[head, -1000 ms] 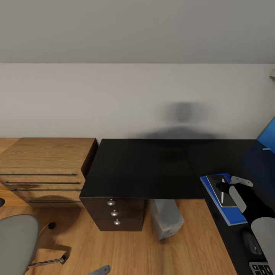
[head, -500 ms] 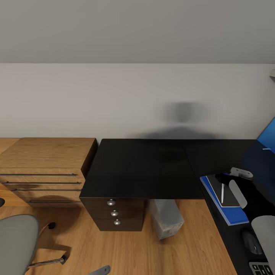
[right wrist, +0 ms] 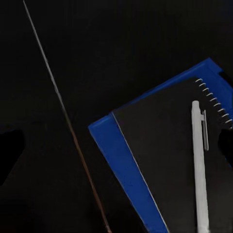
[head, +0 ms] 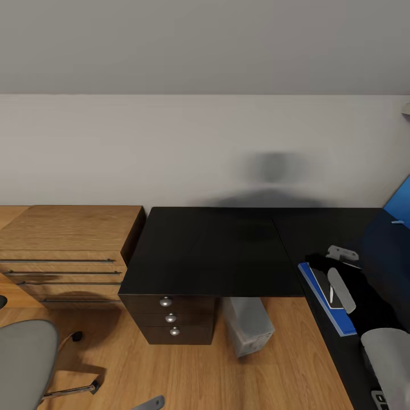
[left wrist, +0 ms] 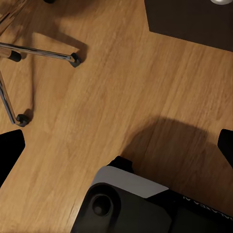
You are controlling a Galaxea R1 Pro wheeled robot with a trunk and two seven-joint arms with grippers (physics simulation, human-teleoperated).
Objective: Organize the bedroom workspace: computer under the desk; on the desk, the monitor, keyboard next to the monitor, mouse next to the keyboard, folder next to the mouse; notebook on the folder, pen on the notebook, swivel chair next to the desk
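The white pen [right wrist: 199, 165] lies on the black spiral notebook [right wrist: 170, 145], itself on the blue folder [right wrist: 121, 155], at the head view's right edge on the black desk [head: 210, 250]. Judged next: lift the right gripper [head: 336, 270] straight clear without nudging the stack. Its jaws stand wide apart, empty, touching nothing. The grey swivel chair [head: 23, 359] waits lower left.

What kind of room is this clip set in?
Likely a home office corner: a black desk with drawers, a computer tower underneath, a swivel chair on the wood floor.
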